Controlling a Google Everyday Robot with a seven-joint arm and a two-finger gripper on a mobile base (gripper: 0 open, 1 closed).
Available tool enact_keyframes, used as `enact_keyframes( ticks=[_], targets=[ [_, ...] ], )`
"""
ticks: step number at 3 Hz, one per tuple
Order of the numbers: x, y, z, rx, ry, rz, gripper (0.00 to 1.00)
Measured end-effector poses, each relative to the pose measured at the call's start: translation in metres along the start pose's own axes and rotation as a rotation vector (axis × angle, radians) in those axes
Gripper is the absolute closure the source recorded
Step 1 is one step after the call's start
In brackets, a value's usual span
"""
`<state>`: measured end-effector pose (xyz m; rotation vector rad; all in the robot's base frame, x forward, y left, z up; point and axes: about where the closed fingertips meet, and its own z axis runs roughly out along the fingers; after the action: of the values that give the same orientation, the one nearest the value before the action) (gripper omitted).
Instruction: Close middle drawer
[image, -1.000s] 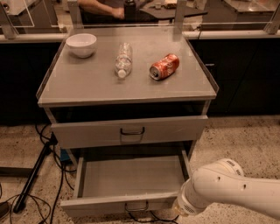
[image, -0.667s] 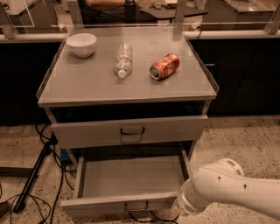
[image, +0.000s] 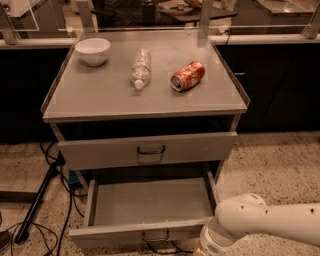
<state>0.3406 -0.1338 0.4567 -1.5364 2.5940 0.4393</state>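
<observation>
White rounded arm (image: 265, 220), small dark dots; jaws out of view.

Cabinet top (image: 100, 95): bowl (image: 93, 50), bottle (image: 141, 68), can (image: 188, 76)

The white arm (image: 270, 220) reaches in from the lower right, wrist (image: 214, 241) bent downward, jaws hidden below the view's edge.

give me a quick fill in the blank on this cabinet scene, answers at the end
1. The middle drawer stands ____, with nothing inside it.
2. On the cabinet top, the red soda can lies on its ____.
3. Between the white bowl and the soda can lies a clear plastic ____.
4. The robot arm ends by the middle drawer's front ____ corner, its gripper out of view below the bottom edge.

Missing words: open; side; bottle; right
</observation>
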Motion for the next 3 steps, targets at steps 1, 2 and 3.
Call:
enact_keyframes(
  ticks=[1,2,3],
  targets=[
    [0.000,0.000,0.001,-0.002,0.000,0.000,1.00],
    [0.000,-0.005,0.015,-0.025,-0.018,0.014,1.00],
    [-0.001,-0.022,0.031,-0.033,-0.072,0.083,1.00]
  ],
)
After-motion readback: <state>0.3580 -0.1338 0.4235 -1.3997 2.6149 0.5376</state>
